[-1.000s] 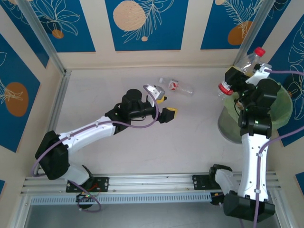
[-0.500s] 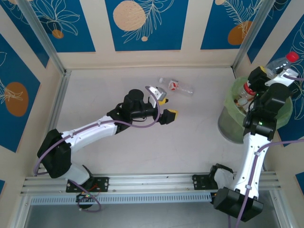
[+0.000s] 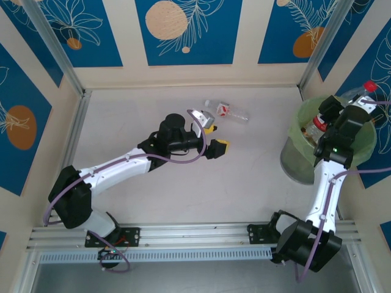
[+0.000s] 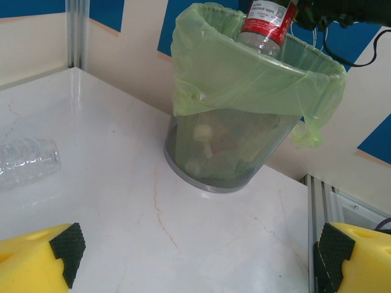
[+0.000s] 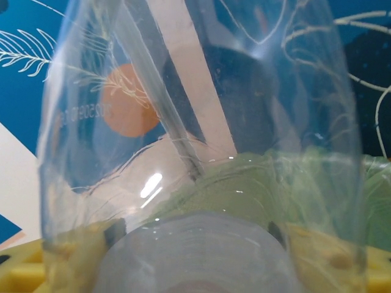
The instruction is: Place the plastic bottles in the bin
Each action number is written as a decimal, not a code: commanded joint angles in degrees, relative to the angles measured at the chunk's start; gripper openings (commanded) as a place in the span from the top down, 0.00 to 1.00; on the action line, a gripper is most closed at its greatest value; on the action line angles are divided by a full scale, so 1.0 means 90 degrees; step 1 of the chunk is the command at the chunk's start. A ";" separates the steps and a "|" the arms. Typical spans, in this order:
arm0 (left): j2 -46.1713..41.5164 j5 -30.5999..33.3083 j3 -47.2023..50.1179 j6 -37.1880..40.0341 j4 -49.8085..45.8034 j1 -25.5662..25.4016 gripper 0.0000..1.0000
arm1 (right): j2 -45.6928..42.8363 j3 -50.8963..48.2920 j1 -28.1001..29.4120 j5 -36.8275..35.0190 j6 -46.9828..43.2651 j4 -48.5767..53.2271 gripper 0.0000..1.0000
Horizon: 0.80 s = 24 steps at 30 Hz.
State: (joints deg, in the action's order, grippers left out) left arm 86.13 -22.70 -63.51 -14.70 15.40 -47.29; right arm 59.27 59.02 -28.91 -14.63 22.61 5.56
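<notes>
Clear plastic flexes and slips. The held bottle (image 5: pixel 195 122), pinched between the right gripper's (image 3: pixel 353 102) yellow pads (image 5: pixel 15 271), sits over the 1 o'clock rim of the bin (image 3: pixel 303 116) with its red cap outboard, so release here could drop it outside or hang it on the rim. The right arm stands tall, reaching over the bin; the left arm is held high too, the left gripper (image 3: pixel 214 135) spread wide, with a loose bottle (image 3: pixel 226 111) at its 12 o'clock.

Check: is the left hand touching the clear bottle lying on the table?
Apart. Left wrist view shows bare table between the bottle and the open left hand.
</notes>
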 commanded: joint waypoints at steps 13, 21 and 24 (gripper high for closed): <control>0.0049 0.0037 -0.0133 -0.0036 -0.0022 0.0010 0.00 | -0.0233 -0.0147 0.0118 -0.0634 0.0886 0.0541 0.00; 0.0010 0.0771 -0.0067 -0.0190 -0.0082 0.0005 0.00 | -0.0616 -0.0035 0.0599 -0.1257 0.0810 0.0638 0.00; -0.0010 0.1336 -0.0001 -0.0322 -0.0157 0.0017 0.00 | -0.0547 0.0160 0.0917 -0.1136 0.0586 0.0671 0.00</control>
State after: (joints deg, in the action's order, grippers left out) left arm 86.13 -16.56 -63.51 -15.90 15.07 -47.27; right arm 54.43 58.22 -22.79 -23.14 29.69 11.29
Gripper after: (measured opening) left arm 0.996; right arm 0.994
